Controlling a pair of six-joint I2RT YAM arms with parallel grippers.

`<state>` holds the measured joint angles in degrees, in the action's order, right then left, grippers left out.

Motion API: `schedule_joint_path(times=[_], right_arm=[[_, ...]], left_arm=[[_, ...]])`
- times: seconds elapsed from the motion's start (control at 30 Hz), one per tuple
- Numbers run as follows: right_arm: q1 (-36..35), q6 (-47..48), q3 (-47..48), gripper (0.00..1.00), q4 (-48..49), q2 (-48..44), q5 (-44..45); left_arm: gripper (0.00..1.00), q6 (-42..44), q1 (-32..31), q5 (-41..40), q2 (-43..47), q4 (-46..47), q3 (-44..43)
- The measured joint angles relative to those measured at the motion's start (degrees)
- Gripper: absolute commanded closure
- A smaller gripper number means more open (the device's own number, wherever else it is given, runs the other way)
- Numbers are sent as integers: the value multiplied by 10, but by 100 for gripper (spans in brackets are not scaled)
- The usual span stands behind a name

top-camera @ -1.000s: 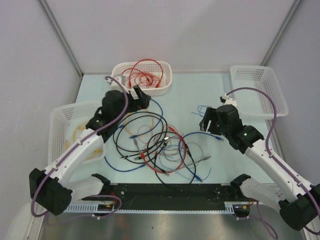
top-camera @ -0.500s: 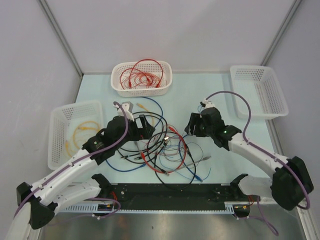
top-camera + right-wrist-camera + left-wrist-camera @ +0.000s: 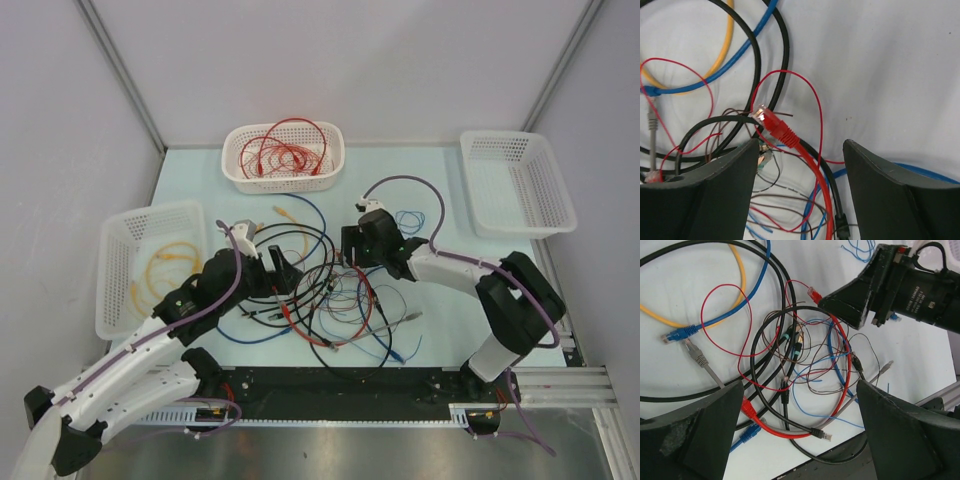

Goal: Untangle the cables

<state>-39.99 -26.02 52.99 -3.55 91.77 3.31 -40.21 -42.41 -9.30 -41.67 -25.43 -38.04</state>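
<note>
**Table** (image 3: 440, 180): pale surface with three white baskets at its edges.

**Tangle of cables** (image 3: 335, 300): lies at the table's centre, between the two grippers. Black, red, blue, grey and brown strands loop over one another, with small plug ends scattered through them. One blue strand arcs out toward the rear.

**Left arm** (image 3: 150, 340): stretched low from its base at the near left corner, with the forearm running up and to the right. The left gripper (image 3: 283, 270) points right at the tangle's left edge. Its jaws stand wide apart and hold nothing (the cables in its wrist view lie on the table beyond the fingers).

**Right arm** (image 3: 450, 270): base at the near right, elbow folded up close above it, forearm reaching left across the table. The right gripper (image 3: 355, 245) hangs over the tangle's far edge, tipped downward. Its jaws stand apart. A red plug (image 3: 772, 122) on a red cable lies on the table in line with the gap, and neither finger touches it.

**Back basket** (image 3: 235, 165): holds a loose coil of red cables (image 3: 285, 155).

**Left basket** (image 3: 115, 250): holds a yellow cable (image 3: 165, 265).

**Right basket** (image 3: 515, 180): stands at the far right edge, well apart from both grippers.

**Thin blue wire** (image 3: 407, 218): a small loose bundle just behind the right arm's forearm, apart from the main tangle.
</note>
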Motion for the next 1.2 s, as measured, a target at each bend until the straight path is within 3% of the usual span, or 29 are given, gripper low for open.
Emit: schedule_joint_path(times=[0.13,0.23,0.27,0.37,0.5,0.63,0.97,1.2], right_arm=[[-2,6,6,30,18,44,2],[-3,10,17,52,18,75,6],[-3,12,22,65,19,84,8],[-5,14,30,74,17,91,26],[-26,30,30,85,-1,51,84],[-76,54,30,100,-10,-54,126],[-106,47,43,100,-75,-292,158],[-106,10,95,100,-156,-345,159]], left_arm=[[0,0,0,5,0,-5,6],[1,0,0,5,1,-8,9],[0,0,0,5,1,-9,10],[0,0,0,5,2,-9,10],[0,1,0,4,12,-9,13],[1,2,0,-3,25,-4,13],[0,42,0,-9,29,54,10],[5,99,0,89,75,313,80]])
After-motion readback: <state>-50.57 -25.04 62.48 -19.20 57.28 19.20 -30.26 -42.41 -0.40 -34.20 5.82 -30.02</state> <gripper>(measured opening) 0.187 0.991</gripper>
